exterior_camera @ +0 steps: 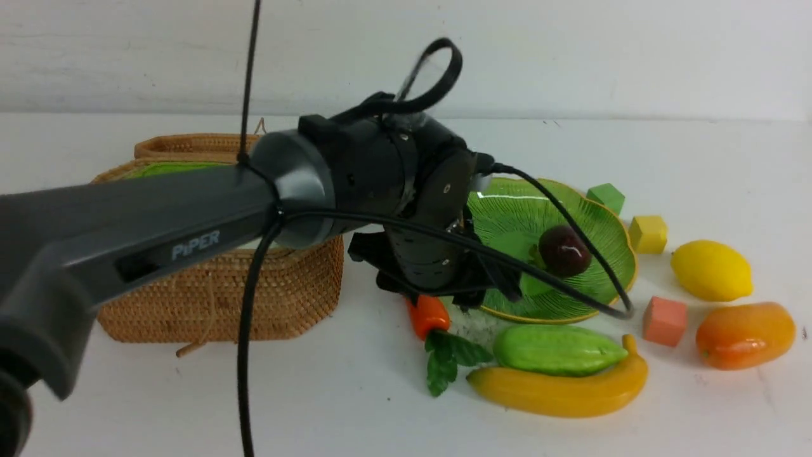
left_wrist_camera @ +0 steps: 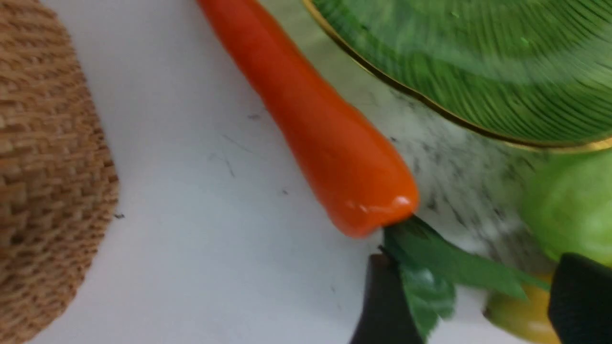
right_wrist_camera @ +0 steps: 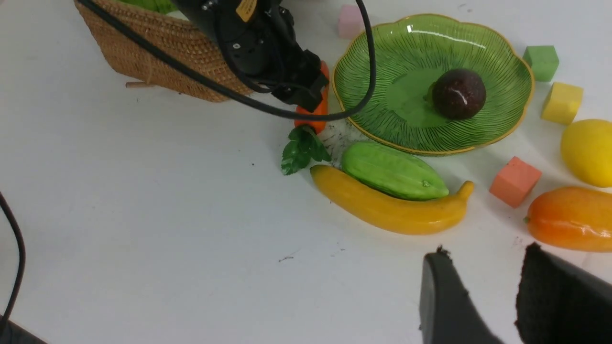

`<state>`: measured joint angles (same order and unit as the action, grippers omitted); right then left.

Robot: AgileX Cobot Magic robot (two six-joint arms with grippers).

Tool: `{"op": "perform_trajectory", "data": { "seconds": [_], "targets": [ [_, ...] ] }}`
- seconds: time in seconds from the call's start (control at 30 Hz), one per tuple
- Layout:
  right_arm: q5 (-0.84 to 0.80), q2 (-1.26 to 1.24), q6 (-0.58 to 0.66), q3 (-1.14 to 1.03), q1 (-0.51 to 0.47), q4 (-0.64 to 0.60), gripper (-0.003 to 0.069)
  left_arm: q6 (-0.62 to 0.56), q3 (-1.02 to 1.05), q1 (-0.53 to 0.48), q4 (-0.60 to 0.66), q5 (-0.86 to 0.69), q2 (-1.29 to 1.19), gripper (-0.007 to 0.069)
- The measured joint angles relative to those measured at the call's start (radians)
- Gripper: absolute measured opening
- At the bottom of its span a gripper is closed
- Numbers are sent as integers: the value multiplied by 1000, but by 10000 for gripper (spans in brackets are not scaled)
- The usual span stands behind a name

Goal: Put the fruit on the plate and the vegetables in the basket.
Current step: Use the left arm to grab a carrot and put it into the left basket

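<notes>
In the front view, the left hand (exterior_camera: 444, 289) is seen lowered over the carrot (exterior_camera: 429, 315), the arm stretched forward from the left and the wrist bent downward. The carrot lies on the bench (exterior_camera: 317, 393) between the basket (exterior_camera: 222, 298) and the plate (exterior_camera: 507, 216), its leaves (exterior_camera: 447, 358) toward the camera. The dark purple fruit is already on the plate. The gourd (exterior_camera: 558, 349) and banana (exterior_camera: 558, 393) lie touching each other just in front of the plate, and the lemon (exterior_camera: 712, 270) and mango (exterior_camera: 745, 334) lie off it to the right.

In the left wrist view, the fingers (left_wrist_camera: 382, 306) are spread apart with only the leaves between them. The hand is released and nothing is gripped. The carrot is judged light, stiff and slippery, and its leaves thin and floppy. A hold is therefore best taken across the thick orange body near the leaf end. The plate's rim lies close by and should not be knocked.

In the right wrist view, the right hand (right_wrist_camera: 485, 258) is held above the bench near the mango. Its fingers are parted and nothing is held between them.
</notes>
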<state>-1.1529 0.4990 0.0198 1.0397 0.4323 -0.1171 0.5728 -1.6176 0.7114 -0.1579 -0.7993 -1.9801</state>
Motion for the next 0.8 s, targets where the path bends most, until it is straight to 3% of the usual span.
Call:
{"op": "perform_trajectory", "data": {
  "seconds": [0.1,0.2,0.47,0.8],
  "targets": [
    [0,0,2,0,0,0,238,26,0,-13,-34,48,-33,564],
    [0,0,3,0,0,0,238,32,0,-16,-55,70,-60,592],
    [0,0,3,0,0,0,238,34,0,-16,-92,83,-84,537],
    [-1,0,3,0,0,0,238,55,0,-16,-132,100,-139,531]
  ]
}}
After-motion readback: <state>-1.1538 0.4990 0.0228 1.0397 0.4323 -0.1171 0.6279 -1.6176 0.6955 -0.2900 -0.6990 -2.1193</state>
